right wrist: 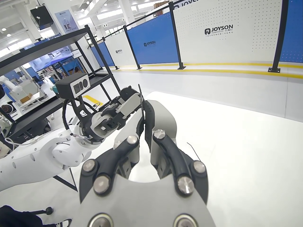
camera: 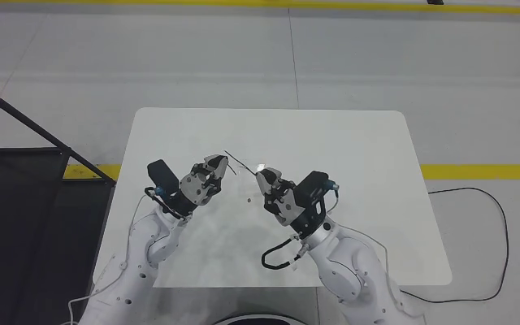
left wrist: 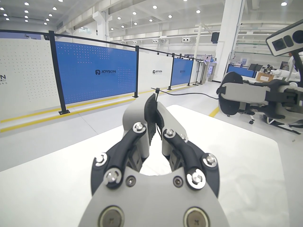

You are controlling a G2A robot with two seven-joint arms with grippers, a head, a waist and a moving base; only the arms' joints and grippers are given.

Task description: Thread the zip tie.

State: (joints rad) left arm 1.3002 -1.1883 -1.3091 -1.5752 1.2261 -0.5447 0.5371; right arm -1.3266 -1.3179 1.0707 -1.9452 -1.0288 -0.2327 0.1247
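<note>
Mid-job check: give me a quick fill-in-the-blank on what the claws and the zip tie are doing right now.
1. The left claw is ___ on the zip tie.
2. The right claw also pinches the zip tie, which is ___ in colour.
3. Both claws are over the ___ table.

Missing words: shut; black; white.

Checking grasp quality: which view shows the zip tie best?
The left wrist view: the zip tie pokes head-first from the left gripper, jaws shut on it. The right wrist view shows it edge-on in the right gripper; the top view, a faint dark line.
</note>
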